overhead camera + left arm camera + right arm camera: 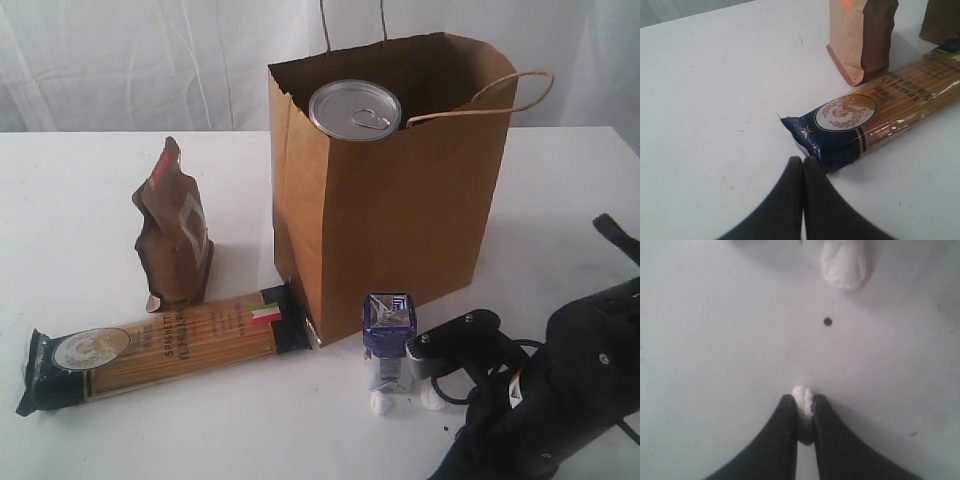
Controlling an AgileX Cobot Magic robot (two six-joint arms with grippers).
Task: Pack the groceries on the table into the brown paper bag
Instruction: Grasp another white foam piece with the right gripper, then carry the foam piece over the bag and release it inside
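Note:
The brown paper bag (385, 210) stands upright mid-table with a silver pull-tab can (355, 108) showing at its open mouth. Left of the bag stands the brown pouch (173, 235). In front of the pouch the spaghetti packet (160, 347) lies flat. A small blue carton (387, 335) stands by the bag's front corner. My right gripper (803, 402) is low over the table beside the carton, shut on a small white lump (803, 397). My left gripper (803, 161) is shut and empty, its tips high above the table.
A second white lump (842, 264) and a dark speck (827, 321) lie on the table (80, 200) ahead of my right gripper. The right arm (560, 400) fills the front right corner. A white curtain hangs behind.

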